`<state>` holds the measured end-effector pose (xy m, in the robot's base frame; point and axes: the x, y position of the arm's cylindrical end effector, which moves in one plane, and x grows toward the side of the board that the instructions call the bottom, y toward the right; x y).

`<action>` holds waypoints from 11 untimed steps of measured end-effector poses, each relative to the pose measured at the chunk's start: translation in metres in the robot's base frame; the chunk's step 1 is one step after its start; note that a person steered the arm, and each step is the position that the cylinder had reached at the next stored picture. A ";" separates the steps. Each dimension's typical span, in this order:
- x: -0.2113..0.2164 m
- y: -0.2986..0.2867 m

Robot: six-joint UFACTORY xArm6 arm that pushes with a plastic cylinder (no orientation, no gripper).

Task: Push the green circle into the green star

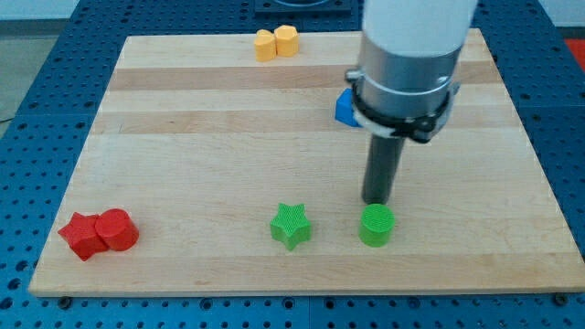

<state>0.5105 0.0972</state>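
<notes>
The green circle (377, 225), a short cylinder, stands near the board's bottom edge, right of centre. The green star (291, 226) sits to its left with a gap of about one block width between them. My tip (376, 200) is just above the green circle in the view, at its upper edge, touching or nearly touching it. The rod rises from there into the grey and white arm body (407, 64).
A blue block (345, 109) is partly hidden behind the arm body. Two yellow blocks (276, 43) sit together at the board's top edge. A red star and a red circle (99, 233) touch each other at the bottom left. The wooden board (201, 137) lies on a blue perforated table.
</notes>
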 end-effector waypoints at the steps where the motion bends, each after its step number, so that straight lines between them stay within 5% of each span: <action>1: -0.004 0.058; 2: 0.026 0.064; 5: 0.048 -0.057; 11: -0.002 0.021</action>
<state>0.5082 0.1181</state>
